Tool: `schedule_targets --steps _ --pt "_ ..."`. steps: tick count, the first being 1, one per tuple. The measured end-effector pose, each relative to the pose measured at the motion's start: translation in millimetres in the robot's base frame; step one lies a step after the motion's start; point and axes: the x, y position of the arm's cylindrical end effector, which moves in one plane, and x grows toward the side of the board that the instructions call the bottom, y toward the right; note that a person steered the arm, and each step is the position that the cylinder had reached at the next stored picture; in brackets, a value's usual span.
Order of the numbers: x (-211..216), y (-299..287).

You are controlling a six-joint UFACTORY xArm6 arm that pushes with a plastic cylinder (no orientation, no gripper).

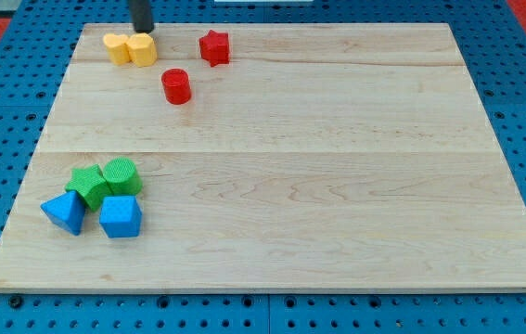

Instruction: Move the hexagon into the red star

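Note:
A yellow hexagon block point(142, 49) sits near the view's top left, touching a second yellow block point(117, 47) on its left. The red star point(214, 46) lies to the hexagon's right, a short gap apart. My tip point(142, 30) stands just above the yellow hexagon's top edge, at or very near it. The rod runs up out of the view's top.
A red cylinder point(176, 85) lies below, between the hexagon and the star. At the view's lower left sits a cluster: a green star-like block point(87, 185), a green cylinder point(121, 175), a blue triangle point(65, 211), a blue block point(120, 217). The wooden board point(337, 186) rests on blue pegboard.

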Motion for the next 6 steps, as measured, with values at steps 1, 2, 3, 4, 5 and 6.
schedule_targets --steps 1,2,3,4,5,6 --pt "42.1 -14.2" --pt "55.9 -14.4" --pt "68.0 39.1" --pt "64.7 60.0" --pt "103.4 67.8" --pt "124.2 47.5"
